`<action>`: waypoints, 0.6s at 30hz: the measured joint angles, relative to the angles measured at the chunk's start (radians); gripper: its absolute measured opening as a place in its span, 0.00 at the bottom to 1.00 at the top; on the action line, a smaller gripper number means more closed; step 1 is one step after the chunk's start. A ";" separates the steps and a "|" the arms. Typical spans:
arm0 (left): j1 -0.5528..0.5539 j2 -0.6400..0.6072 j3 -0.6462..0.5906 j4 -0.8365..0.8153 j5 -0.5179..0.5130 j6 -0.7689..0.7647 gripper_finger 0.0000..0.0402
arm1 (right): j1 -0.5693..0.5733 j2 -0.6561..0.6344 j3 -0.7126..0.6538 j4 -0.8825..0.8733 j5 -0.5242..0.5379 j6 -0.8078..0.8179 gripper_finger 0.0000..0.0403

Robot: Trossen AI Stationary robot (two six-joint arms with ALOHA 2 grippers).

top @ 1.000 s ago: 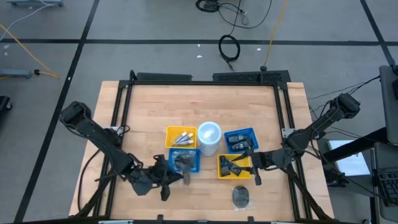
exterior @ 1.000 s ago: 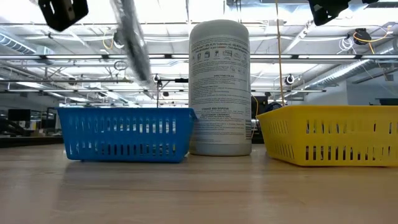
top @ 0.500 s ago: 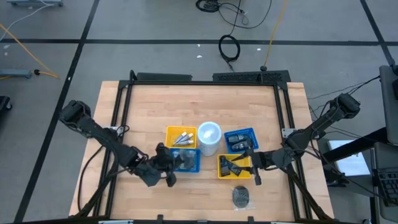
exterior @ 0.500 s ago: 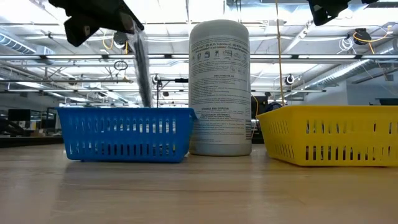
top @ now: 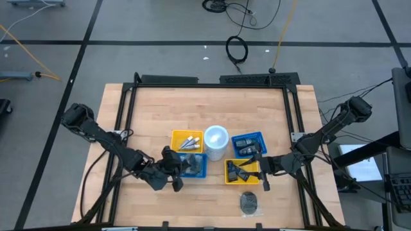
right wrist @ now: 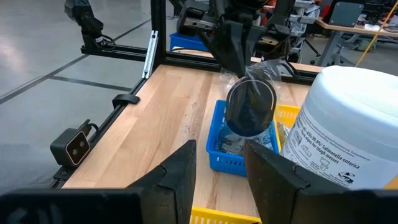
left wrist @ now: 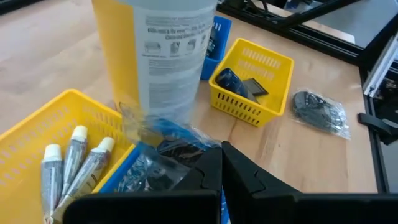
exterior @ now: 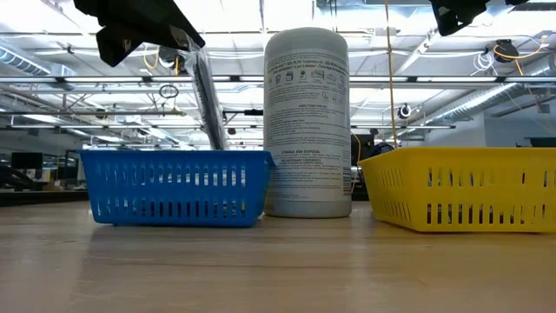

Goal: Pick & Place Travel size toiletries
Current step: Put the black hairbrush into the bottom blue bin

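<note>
While we work across the table from the left, the left gripper point(top: 174, 168) comes first: its fingers are pinched on a dark round piece in clear wrap point(right wrist: 250, 107), which hangs below them and directly over the near blue basket point(top: 192, 165), its lower end roughly level with the rim in the low view. Under the claw, that basket already holds other wrapped pieces. Just beyond it, the yellow basket point(left wrist: 43, 124) carries three white squeeze tubes point(left wrist: 74, 163), so that sort looks done. Next right stands the big white tub point(top: 216, 142), then the far blue basket point(top: 249, 143) and the near yellow basket point(top: 243, 171), each with dark packs inside. Our right gripper point(top: 264, 167) waits beside that near yellow basket, fingers spread and holding nothing. One more wrapped dark piece point(top: 250, 203) lies on the bare wood, near the right claw. We judge the job nearly finished: this release, then that last piece.
</note>
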 joint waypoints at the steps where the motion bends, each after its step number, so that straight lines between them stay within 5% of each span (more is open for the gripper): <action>1: 0.000 0.000 0.000 -0.001 0.010 0.000 0.00 | 0.000 0.000 0.000 0.000 0.000 0.000 0.32; 12: 0.000 0.000 0.000 -0.060 0.033 -0.090 0.01 | 0.000 0.000 0.000 0.000 0.000 0.000 0.32; 18: 0.000 0.006 0.000 -0.068 0.033 -0.091 0.10 | 0.000 0.000 0.000 0.000 0.000 0.000 0.32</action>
